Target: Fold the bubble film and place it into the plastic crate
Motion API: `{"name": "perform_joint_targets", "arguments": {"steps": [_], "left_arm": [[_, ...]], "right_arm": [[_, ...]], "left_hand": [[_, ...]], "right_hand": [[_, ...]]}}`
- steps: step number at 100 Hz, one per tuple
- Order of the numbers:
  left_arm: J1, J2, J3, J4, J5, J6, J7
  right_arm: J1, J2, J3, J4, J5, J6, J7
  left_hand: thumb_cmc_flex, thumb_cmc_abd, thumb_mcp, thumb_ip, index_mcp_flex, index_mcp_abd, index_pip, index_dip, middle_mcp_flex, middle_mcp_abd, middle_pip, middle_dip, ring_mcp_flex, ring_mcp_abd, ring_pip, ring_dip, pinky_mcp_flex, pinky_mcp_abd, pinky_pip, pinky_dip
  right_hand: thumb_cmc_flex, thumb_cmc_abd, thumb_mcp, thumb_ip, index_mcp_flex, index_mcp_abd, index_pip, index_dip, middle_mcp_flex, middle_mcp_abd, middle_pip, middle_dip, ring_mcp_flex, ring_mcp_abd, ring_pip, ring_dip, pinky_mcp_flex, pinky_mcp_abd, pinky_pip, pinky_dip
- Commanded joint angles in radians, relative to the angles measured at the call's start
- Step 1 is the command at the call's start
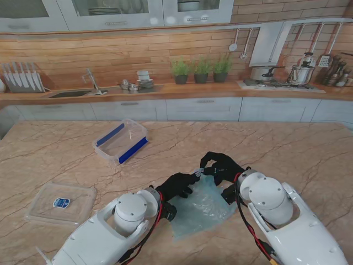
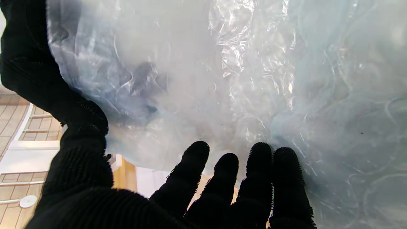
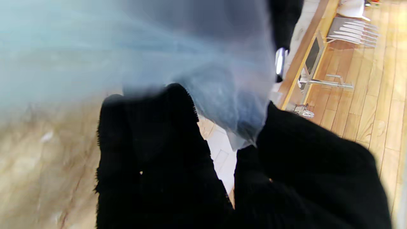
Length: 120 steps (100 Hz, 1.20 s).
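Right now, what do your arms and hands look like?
Both arms have smooth, glossy white shells with round, ball-like joints. My left hand and right hand each wear a fuzzy black knitted glove over five fingers. Thin red and black cables run along the wrists.

bubble film (image 1: 205, 205): held up over tabletop (image 1: 287, 149), near me, between both hands
plastic crate (image 1: 121, 141): farther, left of film
lid (image 1: 60, 203): far left, nearer than crate
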Motion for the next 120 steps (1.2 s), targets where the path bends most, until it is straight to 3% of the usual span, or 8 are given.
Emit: {"name": "perform_joint_targets", "arguments": {"steps": [1,11,23,56,77,87,95,120], "left_arm": [[0.013,-0.001,-0.003,0.004,-0.018,-0.003,-0.016],[0.017,-0.002,-0.013,0.004,-0.047,-0.006,-0.024],[0.021,-0.005,-0.022,0.005,-0.071,-0.008,-0.022],[0.037,-0.01,-0.046,-0.011,-0.123,0.015,-0.013],[0.025,-0.002,-0.038,0.001,-0.1,0.008,-0.039],[0.015,0.004,-0.032,0.009,-0.078,0.005,-0.056],[0.015,0.004,-0.031,0.006,-0.065,0.02,-0.05],[0.012,-0.001,-0.026,0.002,-0.036,0.054,-0.025]], "right_arm": [[0.0,-0.009,-0.006,-0.008,0.018,0.009,0.027],[0.003,-0.007,-0.005,0.0,0.086,0.017,0.069],[0.004,0.0,-0.004,0.012,0.126,0.009,0.115],[0.014,0.025,-0.007,0.044,0.146,-0.039,0.224],[0.015,0.03,-0.004,0.057,0.172,-0.061,0.256],[0.01,0.029,0.001,0.055,0.175,-0.073,0.252],[0.004,0.029,0.007,0.052,0.176,-0.084,0.252],[-0.022,0.021,0.029,0.037,0.175,-0.126,0.213]], "left_hand": [[-0.051,-0.046,-0.018,0.036,-0.032,0.005,-0.049,-0.003,-0.029,-0.019,-0.033,-0.02,-0.014,-0.028,-0.02,-0.02,-0.019,0.031,-0.095,-0.018],[-0.079,-0.076,-0.013,0.04,-0.03,0.009,-0.053,0.0,-0.027,-0.015,-0.039,-0.025,-0.01,-0.03,-0.037,-0.025,-0.019,0.043,-0.132,-0.023],[-0.091,-0.105,-0.012,0.039,-0.018,0.015,-0.052,-0.001,-0.013,-0.004,-0.041,-0.027,0.008,-0.022,-0.043,-0.025,-0.016,0.056,-0.151,-0.025],[-0.084,-0.148,-0.005,0.038,0.0,0.013,-0.05,-0.002,0.009,0.001,-0.045,-0.029,0.032,-0.015,-0.054,-0.022,-0.012,0.07,-0.174,-0.025],[0.015,-0.219,0.025,0.042,0.006,-0.003,-0.045,0.001,0.033,0.008,-0.035,-0.025,0.066,-0.003,-0.04,-0.011,0.013,0.07,-0.167,-0.019],[0.08,-0.242,0.098,0.042,0.0,-0.028,-0.041,0.012,0.062,0.01,-0.016,-0.012,0.096,0.005,0.004,0.018,0.04,0.062,-0.112,0.024],[0.04,-0.31,0.349,0.02,0.014,-0.048,-0.036,0.033,0.095,0.008,0.001,0.0,0.126,0.008,0.035,0.027,0.062,0.064,-0.073,0.036],[0.108,-0.349,0.569,0.015,0.016,-0.113,0.019,0.078,0.199,-0.021,0.077,0.044,0.233,-0.012,0.133,0.037,0.163,0.074,0.076,0.041]], "right_hand": [[0.026,0.0,-0.023,-0.03,-0.034,0.028,-0.028,-0.047,-0.042,0.002,-0.035,-0.002,-0.026,0.024,-0.062,-0.027,-0.02,0.018,-0.008,-0.027],[-0.062,0.034,-0.126,0.011,-0.062,0.092,-0.165,-0.132,-0.125,0.013,-0.07,0.017,-0.101,0.05,-0.132,-0.043,-0.063,0.028,-0.043,-0.028],[-0.158,0.054,-0.201,0.076,-0.068,0.126,-0.372,-0.038,-0.205,0.011,-0.128,0.01,-0.192,0.074,-0.202,-0.068,-0.106,0.033,-0.084,-0.015],[-0.228,0.04,-0.304,0.076,-0.186,0.123,-0.553,-0.085,-0.357,-0.014,-0.244,-0.031,-0.39,0.108,-0.347,-0.131,-0.204,0.042,-0.211,-0.011],[-0.253,0.039,-0.337,0.074,-0.236,0.107,-0.622,-0.118,-0.398,-0.027,-0.288,-0.047,-0.434,0.116,-0.374,-0.134,-0.226,0.038,-0.28,0.022],[-0.257,0.036,-0.34,0.073,-0.241,0.105,-0.625,-0.119,-0.406,-0.031,-0.294,-0.049,-0.434,0.119,-0.375,-0.133,-0.226,0.039,-0.289,0.028],[-0.261,0.034,-0.343,0.072,-0.253,0.104,-0.63,-0.122,-0.413,-0.035,-0.299,-0.051,-0.43,0.119,-0.373,-0.131,-0.223,0.038,-0.293,0.033],[-0.26,0.024,-0.342,0.072,-0.259,0.073,-0.627,-0.13,-0.378,-0.082,-0.316,-0.06,-0.386,0.121,-0.352,-0.117,-0.197,0.043,-0.292,0.06]]}}
